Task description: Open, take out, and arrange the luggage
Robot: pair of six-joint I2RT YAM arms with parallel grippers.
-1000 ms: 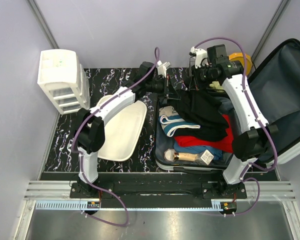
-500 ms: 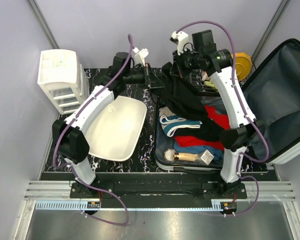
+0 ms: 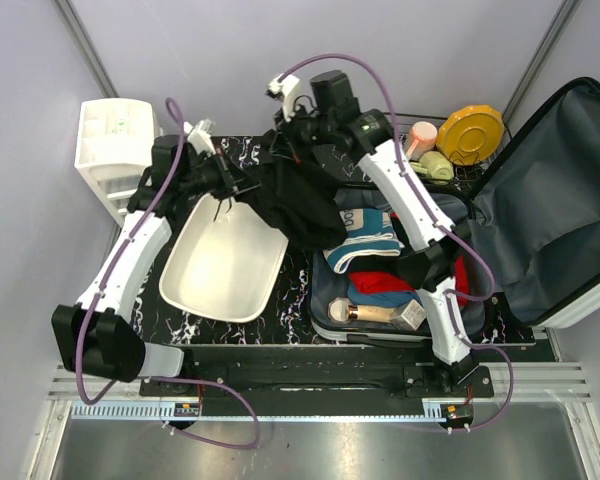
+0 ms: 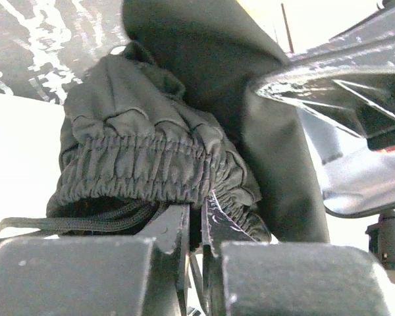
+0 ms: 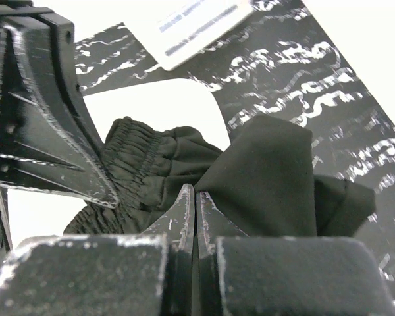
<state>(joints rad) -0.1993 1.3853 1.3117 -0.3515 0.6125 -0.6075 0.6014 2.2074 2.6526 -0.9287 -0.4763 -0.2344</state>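
Note:
The luggage (image 3: pixel 555 200) lies open on the right, its dark-lined lid leaning back and its base still full of clothes. Both grippers hold one black garment (image 3: pixel 295 200) in the air between the case and the white tub (image 3: pixel 220 265). My left gripper (image 3: pixel 238 183) is shut on the garment's elastic waistband (image 4: pixel 151 145), and a drawstring hangs below it. My right gripper (image 3: pixel 290 150) is shut on a fold of the same black fabric (image 5: pixel 270 178). In the right wrist view the left gripper's finger (image 5: pixel 46 131) sits close at the left.
A striped white-and-teal garment (image 3: pixel 360 235), red cloth (image 3: pixel 380 283), blue cloth and a tube (image 3: pixel 375 313) lie in the case. A white drawer unit (image 3: pixel 115 145) stands at the back left. A yellow plate (image 3: pixel 477 130) and cups (image 3: pixel 420 135) sit behind the case.
Both arms have swung left, carrying the black garment from above the suitcase to over the tub's right edge. Both grippers stayed shut on it.

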